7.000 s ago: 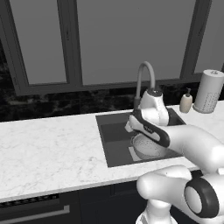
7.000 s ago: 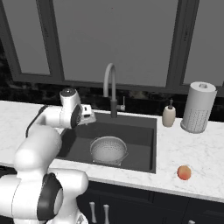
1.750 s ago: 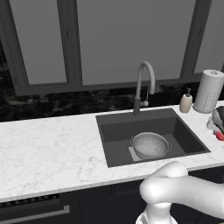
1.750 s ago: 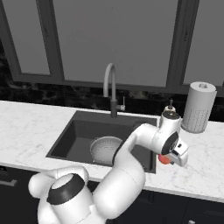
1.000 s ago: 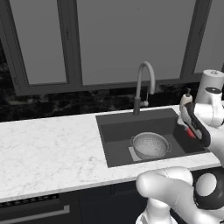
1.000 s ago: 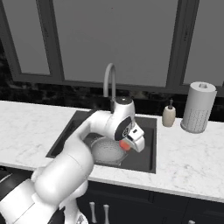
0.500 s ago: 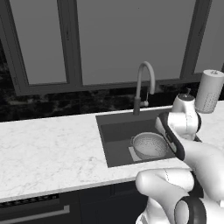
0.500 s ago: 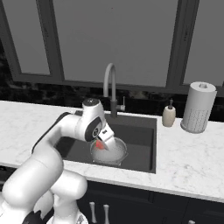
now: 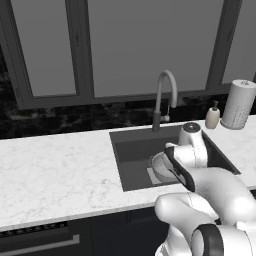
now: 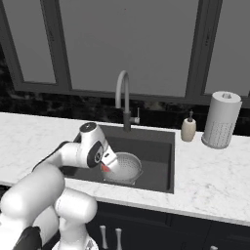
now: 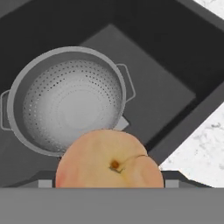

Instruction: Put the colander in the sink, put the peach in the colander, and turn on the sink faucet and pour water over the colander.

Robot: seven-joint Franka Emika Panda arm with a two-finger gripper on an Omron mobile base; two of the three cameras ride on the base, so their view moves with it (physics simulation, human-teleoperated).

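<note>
The gripper (image 10: 106,166) hangs over the sink (image 10: 161,146) at the near left rim of the colander (image 10: 128,166), its jaws set wide and clamped on the peach (image 11: 109,159); in the hand view the fruit sits right at the fingers, stem dimple facing the camera, and a sliver of its orange-red shows at the gripper in the right base view; the colander sits empty on the dark basin floor, its two side handles visible, partly covering the pale square drain plate (image 11: 121,123); the sink faucet (image 10: 123,97) stands behind the basin, spout arched forward; white marble counter (image 9: 60,165) runs on both sides; a beige soap dispenser (image 10: 188,128) and a paper towel roll (image 10: 221,119) stand to the right; dark-framed windows (image 9: 130,45) fill the wall behind.
</note>
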